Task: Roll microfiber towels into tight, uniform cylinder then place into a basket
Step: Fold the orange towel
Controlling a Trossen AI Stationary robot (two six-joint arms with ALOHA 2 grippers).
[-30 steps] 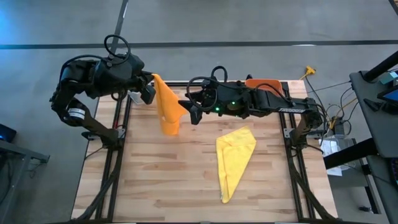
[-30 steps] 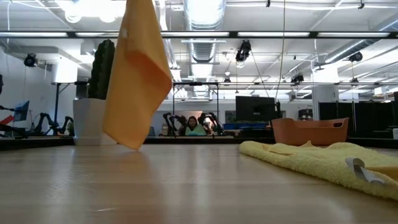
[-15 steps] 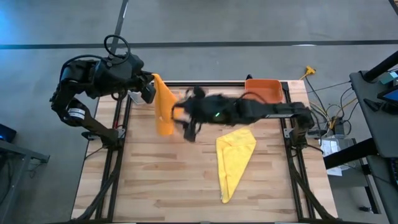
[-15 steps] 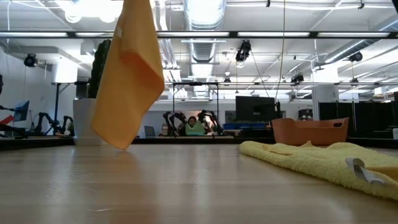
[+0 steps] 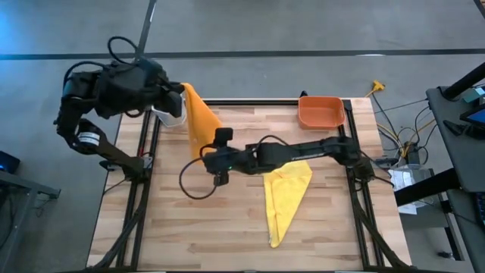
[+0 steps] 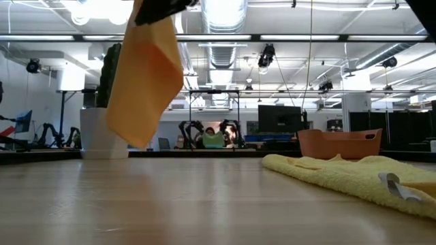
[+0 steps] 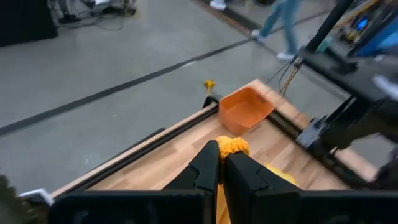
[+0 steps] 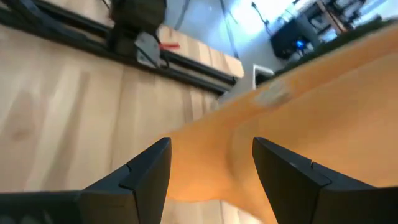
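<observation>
My left gripper [image 7: 217,163], pressed together, pinches the orange towel [image 5: 199,121] by its top corner so it hangs long-axis vertical. My right gripper [image 8: 211,163], half open, sits at the lower hanging edge, the nearer one to catch it.

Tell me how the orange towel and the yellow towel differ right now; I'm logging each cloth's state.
The orange towel hangs in the air, pinched at its top by the shut left gripper; the yellow towel lies loose on the table, with no gripper holding it. The orange one droops at the table's far left; the yellow one lies toward the right. The open right gripper points at the orange towel only. Neither is rolled or in the basket.
</observation>
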